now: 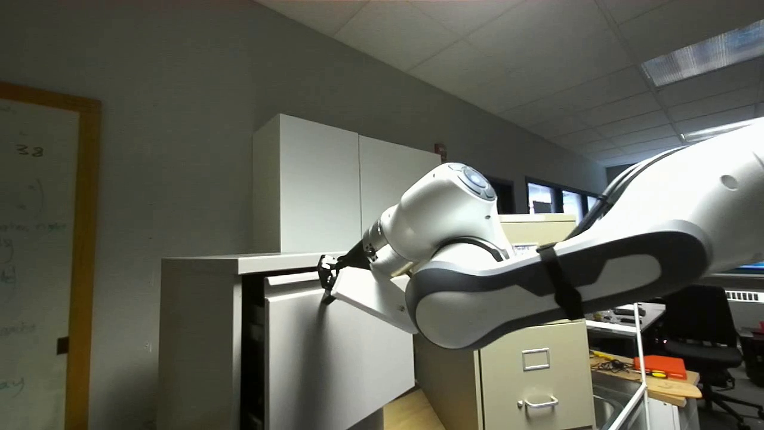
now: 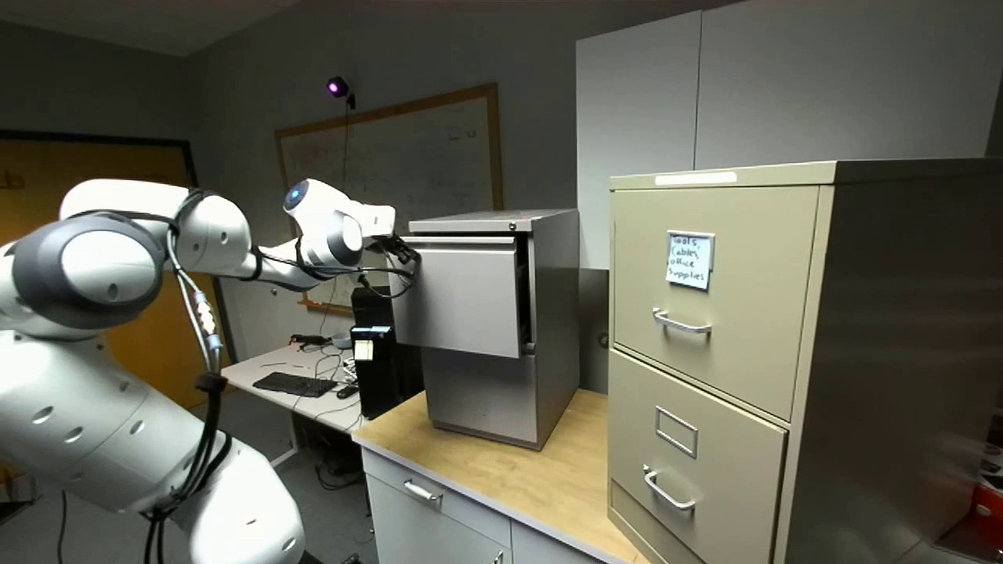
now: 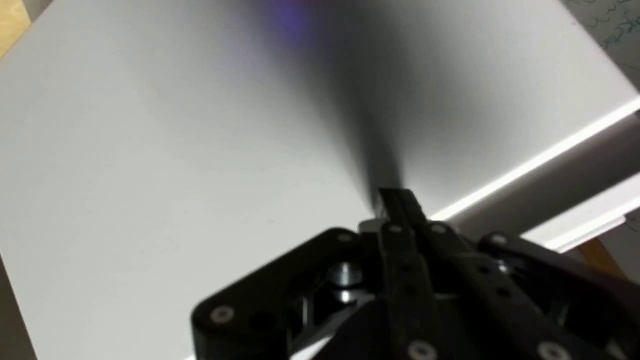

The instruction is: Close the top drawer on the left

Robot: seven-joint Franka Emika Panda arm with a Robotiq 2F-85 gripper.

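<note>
Your wide, plain white, flat-front top drawer is part way out of the low light-grey cabinet, so it's not shut yet. In both ext. views you can see a dark gap b/w its front & the cabinet, but it's too dark to tell what's in there. The cabinet's grey lower front sits farther back, & the whole thing stands on a light wood surface. Your black two-finger tool is clenched, fingers side by side. Its tips are right at the drawer front, near the top edge; you can't tell if they touch. Close by there's a tall beige filing cabinet w/ a white paper label that says "Tools, Cables, office Supplies". You can't see into its drawers. Behind, a white flat-door cupboard has its doors shut.
</note>
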